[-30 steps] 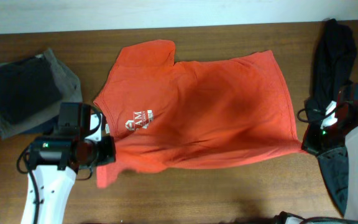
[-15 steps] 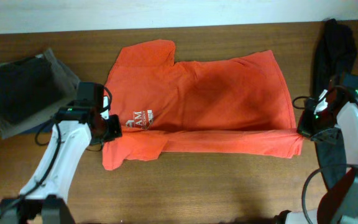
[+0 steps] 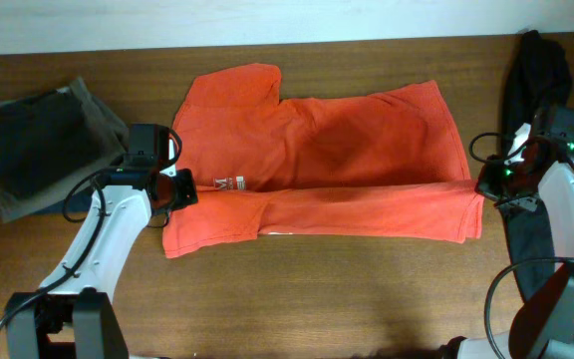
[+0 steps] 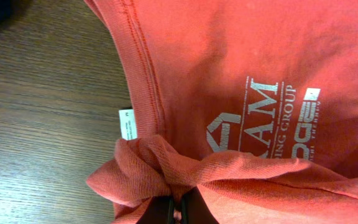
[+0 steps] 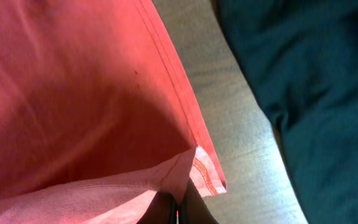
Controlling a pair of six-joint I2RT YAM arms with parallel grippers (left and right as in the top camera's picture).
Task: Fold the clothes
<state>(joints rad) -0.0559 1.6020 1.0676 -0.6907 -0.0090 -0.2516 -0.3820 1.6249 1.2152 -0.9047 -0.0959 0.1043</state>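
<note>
The red-orange T-shirt (image 3: 337,150) lies spread on the wooden table (image 3: 297,299), its near long edge folded up over the middle as a band (image 3: 367,209). White lettering (image 3: 229,183) shows beside the left gripper and large in the left wrist view (image 4: 272,118). My left gripper (image 3: 179,189) is shut on a bunched pinch of the shirt's left end (image 4: 176,208). My right gripper (image 3: 484,185) is shut on the shirt's right hem corner (image 5: 176,208). A limp black garment (image 3: 531,90) lies at the right edge under the right arm, dark in the right wrist view (image 5: 303,81).
A pile of folded dark and olive clothes (image 3: 43,145) sits at the left edge of the table. A pale wall strip (image 3: 267,20) runs along the far edge. The black garment also trails down toward the front right (image 3: 526,269).
Both grippers have carried the shirt's near edge away from the front of the table, over the body. The fold line moved up and now covers most of the lettering.
</note>
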